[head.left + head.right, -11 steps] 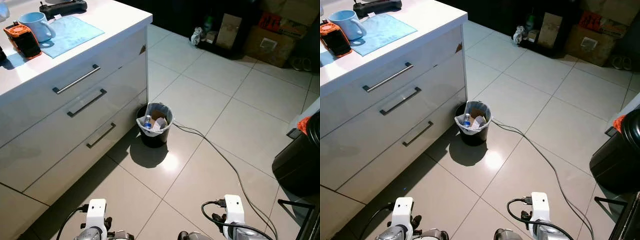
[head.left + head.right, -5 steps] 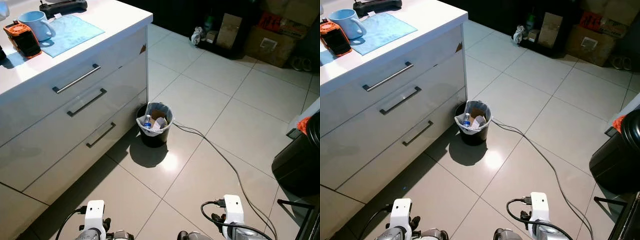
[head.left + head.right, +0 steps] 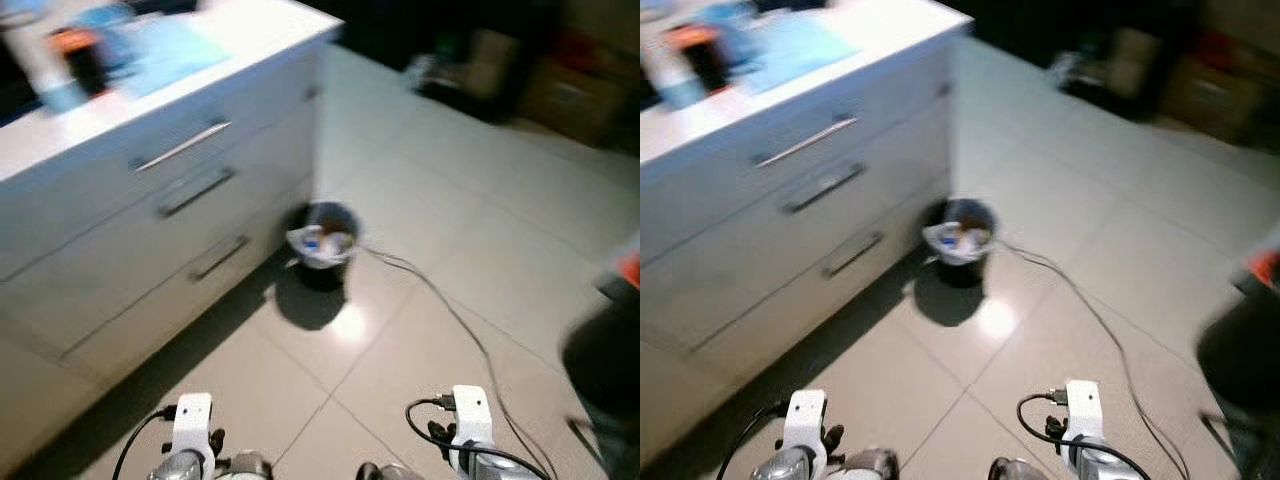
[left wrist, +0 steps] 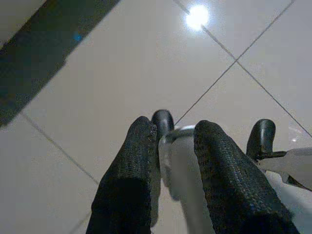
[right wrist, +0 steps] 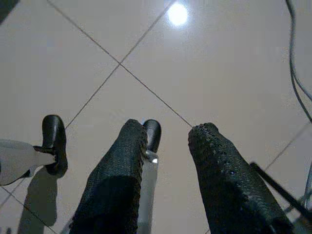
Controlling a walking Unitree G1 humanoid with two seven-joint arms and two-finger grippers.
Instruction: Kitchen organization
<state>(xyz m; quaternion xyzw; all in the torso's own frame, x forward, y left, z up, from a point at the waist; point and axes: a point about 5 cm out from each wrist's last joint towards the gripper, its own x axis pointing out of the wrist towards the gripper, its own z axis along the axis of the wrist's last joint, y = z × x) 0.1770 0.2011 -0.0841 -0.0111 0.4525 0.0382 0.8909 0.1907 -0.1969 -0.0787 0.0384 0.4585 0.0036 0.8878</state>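
Observation:
A white kitchen counter point(image 3: 230, 75) with three drawer handles runs along the left. On its top lie a blue cloth point(image 3: 170, 50) and an orange-and-black object point(image 3: 80, 58), both blurred. A small black bin point(image 3: 322, 250) with a white liner and rubbish inside stands on the floor by the counter's corner. Both arms hang low in front of me. In the wrist views my left gripper point(image 4: 175, 131) and my right gripper point(image 5: 169, 129) point down at the floor tiles, open, with nothing between their fingers.
A grey cable point(image 3: 450, 310) trails across the tiles from the bin toward the near right. A large black object point(image 3: 600, 365) stands at the right edge. Blurred boxes point(image 3: 560, 85) sit against the dark far wall. Pale floor tiles lie between.
The whole picture has shifted to the right and gone blurry, so the camera is moving. The bin, the counter and both hanging arms keep their places.

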